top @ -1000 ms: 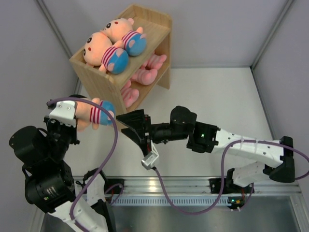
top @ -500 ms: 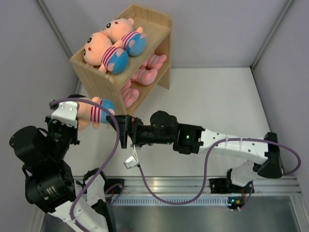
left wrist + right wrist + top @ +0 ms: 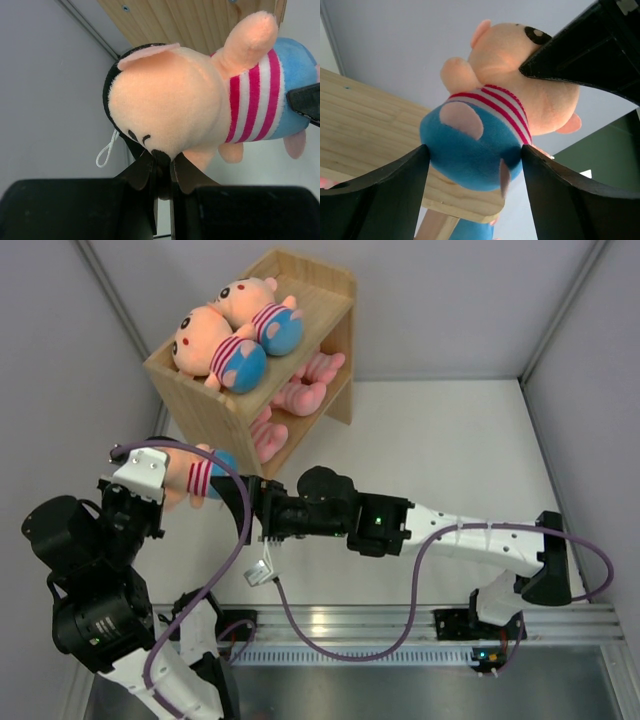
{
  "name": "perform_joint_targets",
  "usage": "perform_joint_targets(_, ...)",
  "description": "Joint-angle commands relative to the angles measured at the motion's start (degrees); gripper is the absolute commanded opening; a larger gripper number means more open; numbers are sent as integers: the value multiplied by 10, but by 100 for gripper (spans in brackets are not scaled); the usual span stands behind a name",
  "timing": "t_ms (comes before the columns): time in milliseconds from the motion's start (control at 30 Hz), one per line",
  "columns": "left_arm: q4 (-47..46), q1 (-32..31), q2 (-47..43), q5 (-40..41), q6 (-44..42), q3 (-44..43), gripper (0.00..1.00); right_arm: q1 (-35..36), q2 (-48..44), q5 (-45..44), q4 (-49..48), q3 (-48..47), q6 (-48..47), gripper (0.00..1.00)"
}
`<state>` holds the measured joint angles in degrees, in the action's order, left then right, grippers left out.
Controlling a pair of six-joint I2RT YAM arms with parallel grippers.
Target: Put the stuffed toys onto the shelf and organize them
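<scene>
My left gripper [image 3: 160, 492] is shut on the head of a peach stuffed toy [image 3: 200, 475] with a pink-striped shirt and blue shorts, and holds it in the air left of the shelf [image 3: 310, 300]. In the left wrist view the fingers [image 3: 162, 162] pinch its face at a dark eye. My right gripper [image 3: 240, 502] is open, its jaws on either side of the toy's blue shorts [image 3: 470, 145]. Two peach toys [image 3: 205, 345] [image 3: 255, 305] lie on the shelf top. Pink striped toys [image 3: 300, 390] [image 3: 265, 435] lie on the inner board.
The shelf stands at the back left, against the grey left wall [image 3: 60, 360]. Its wooden side panel [image 3: 200, 20] is right behind the held toy, and it also shows in the right wrist view [image 3: 365, 125]. A purple cable [image 3: 240, 530] loops from the left arm.
My right arm has reached left across the table, and its open jaws now flank the held toy's shorts. My left gripper and the toy have hardly moved.
</scene>
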<state>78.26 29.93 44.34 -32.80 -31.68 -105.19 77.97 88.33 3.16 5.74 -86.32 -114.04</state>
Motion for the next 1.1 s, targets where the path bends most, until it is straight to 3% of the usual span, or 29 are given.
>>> perform_joint_targets(0, 82, 1, -13, -23, -12, 1, 0, 11, 5, 9, -4, -48, -191, 72)
perform_joint_targets(67, 82, 1, -15, -26, -11, 3, 0, 11, 9, 14, -7, -51, -181, 62)
perform_joint_targets(100, 82, 1, -16, -24, -12, 8, 0, 11, 9, 17, -8, -51, -171, 50)
perform_joint_targets(167, 82, 1, -18, -23, -12, 11, 0, 12, 9, 23, -6, -47, -166, 41)
perform_joint_targets(300, 82, 1, -19, -22, -9, 10, 0, 16, 1, 37, -23, -33, -117, 0)
perform_joint_targets(433, 81, 1, -18, -9, -5, 1, 12, 16, -13, 49, -44, -37, -44, 0)
perform_joint_targets(467, 82, 1, -22, -8, -6, -5, 23, 16, -17, 49, -43, -40, -26, 0)
perform_joint_targets(500, 81, 1, -25, -9, -7, -8, 49, 17, -19, 49, -40, -54, 11, 0)
perform_joint_targets(533, 82, 1, -29, -9, -8, -12, 60, 17, -23, 50, -21, -66, 28, 0)
perform_joint_targets(600, 81, 1, -38, -10, -13, -26, 74, 15, -29, 53, 4, -97, 77, 0)
perform_joint_targets(733, 81, 1, -50, -14, -23, -53, 82, -4, -54, 75, 19, -111, 126, 0)
perform_joint_targets(800, 80, 1, -55, -5, -26, -67, 92, -27, -63, 84, 34, -136, 164, 0)
perform_joint_targets(933, 74, 1, -51, -7, -6, -100, 99, -78, -50, 121, 80, -222, 218, 0)
perform_joint_targets(1067, 55, 1, -50, -10, 17, -116, 99, -129, -36, 156, 87, -270, 260, 0)
